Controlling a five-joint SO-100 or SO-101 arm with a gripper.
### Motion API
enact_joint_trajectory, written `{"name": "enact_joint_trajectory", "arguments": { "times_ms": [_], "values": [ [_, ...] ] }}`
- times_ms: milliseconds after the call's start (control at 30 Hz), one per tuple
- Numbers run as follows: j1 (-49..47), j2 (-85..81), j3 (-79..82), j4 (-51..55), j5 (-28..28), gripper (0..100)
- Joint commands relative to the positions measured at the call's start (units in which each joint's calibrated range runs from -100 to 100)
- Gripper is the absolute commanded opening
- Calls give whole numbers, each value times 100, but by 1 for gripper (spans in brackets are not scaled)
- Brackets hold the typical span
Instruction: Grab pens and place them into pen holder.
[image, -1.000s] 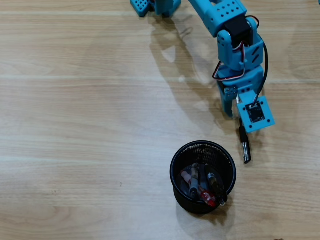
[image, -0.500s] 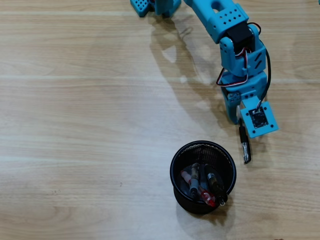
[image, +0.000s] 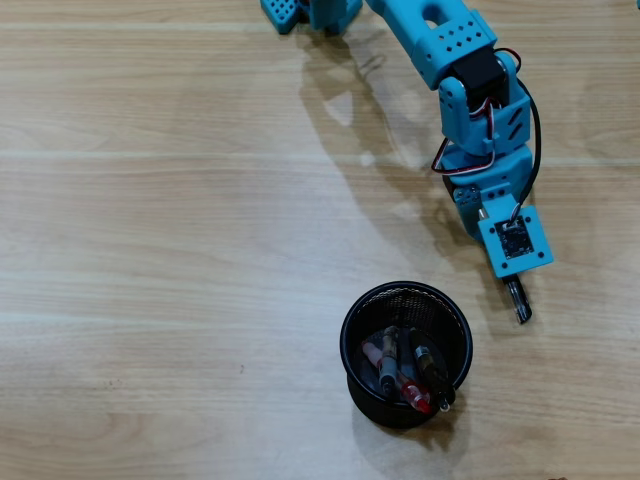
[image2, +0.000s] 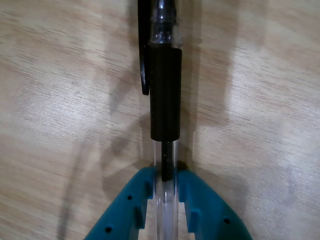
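Gripper (image2: 165, 182) clamps the clear pen (image2: 164, 90) near one end; it may pivot, missing the pen holder (image: 352, 352) at lower centre.

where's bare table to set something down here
In the overhead view, the whole table left of the pen holder and the arm lies bare. It is crowded on the right, where the gripper clamps a clear pen beside the holder, which holds several pens.
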Motion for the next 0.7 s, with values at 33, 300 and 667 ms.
{"name": "enact_joint_trajectory", "arguments": {
  "times_ms": [33, 300, 667],
  "values": [
    [114, -156, -142, 184, 30, 2],
    [377, -1340, -728, 1630, 233, 2],
    [704, -2986, -809, 3137, 355, 2]
  ]
}}
